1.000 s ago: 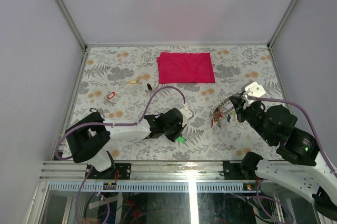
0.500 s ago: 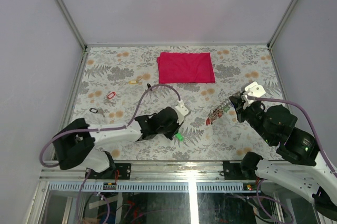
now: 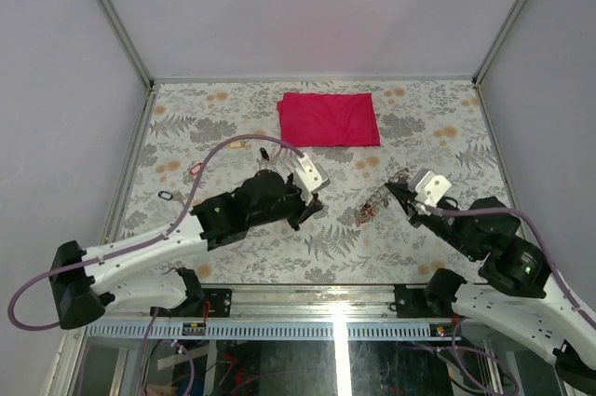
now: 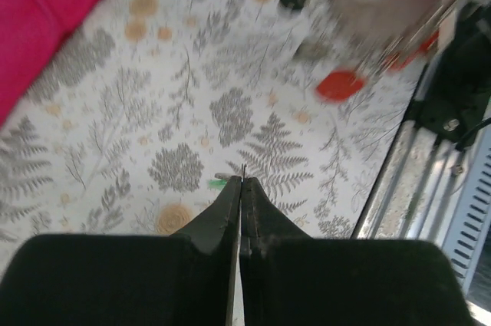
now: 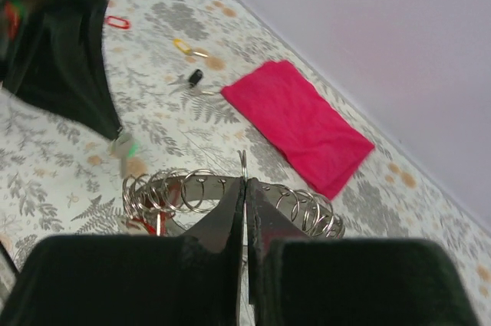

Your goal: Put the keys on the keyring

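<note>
My left gripper (image 4: 242,182) is shut on a key with a green tag (image 4: 219,183). A thin bit of metal pokes out past its tips. In the right wrist view that green key (image 5: 126,146) hangs at the tip of the black left gripper (image 5: 115,130). My right gripper (image 5: 245,182) is shut on the keyring (image 5: 192,188), a grey band strung with several small wire loops and a red tag (image 5: 146,223). From above, the keyring (image 3: 371,210) lies between the left gripper (image 3: 303,216) and the right gripper (image 3: 389,189).
A folded red cloth (image 3: 329,119) lies at the back. Loose keys sit on the left: red-tagged (image 3: 196,169), black (image 3: 264,153), a dark ring one (image 3: 165,196), and yellow (image 5: 184,47). A metal rail (image 4: 399,157) runs along the table's near edge.
The left gripper closed on the green key and carried it from near the front edge up toward the keyring. The right gripper came down and nearer with the keyring.
</note>
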Controlling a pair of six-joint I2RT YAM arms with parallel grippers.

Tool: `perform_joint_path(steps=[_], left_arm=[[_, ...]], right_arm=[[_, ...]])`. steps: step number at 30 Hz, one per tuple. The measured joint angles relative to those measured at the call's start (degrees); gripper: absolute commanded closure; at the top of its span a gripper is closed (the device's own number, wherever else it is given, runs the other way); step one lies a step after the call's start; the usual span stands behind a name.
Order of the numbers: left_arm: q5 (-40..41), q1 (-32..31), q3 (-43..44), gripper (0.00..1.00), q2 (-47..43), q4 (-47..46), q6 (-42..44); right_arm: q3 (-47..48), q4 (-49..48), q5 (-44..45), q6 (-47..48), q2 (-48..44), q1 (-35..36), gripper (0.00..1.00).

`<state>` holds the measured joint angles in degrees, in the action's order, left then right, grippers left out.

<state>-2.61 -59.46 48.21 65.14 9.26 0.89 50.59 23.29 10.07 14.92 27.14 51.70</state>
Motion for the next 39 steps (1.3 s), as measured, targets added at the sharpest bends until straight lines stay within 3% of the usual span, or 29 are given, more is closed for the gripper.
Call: perform_joint_path(steps=[8, 14, 20, 39], left_arm=[[-6.1, 0.0, 11.78, 1.0, -5.01, 4.85, 4.37], [-8.81, 0.0, 16.59, 1.0, -6.23, 7.48, 4.76], [-11.15, 0.0, 19.32, 1.0, -7.26, 9.9, 4.76], [-21.66, 0.0, 23.41, 1.0, -6.93, 11.3, 4.57]], right_arm=[[-10.51, -12.31, -16.94, 12.33, -3.48, 0.0, 1.0], [-13.07, -21.07, -25.49, 19.17, -3.8, 0.0, 0.99], [-12.92, -25.7, -29.62, 23.3, -2.71, 0.0, 0.99], [-8.7, -26.84, -37.62, 26.03, -0.22, 0.0, 0.99]])
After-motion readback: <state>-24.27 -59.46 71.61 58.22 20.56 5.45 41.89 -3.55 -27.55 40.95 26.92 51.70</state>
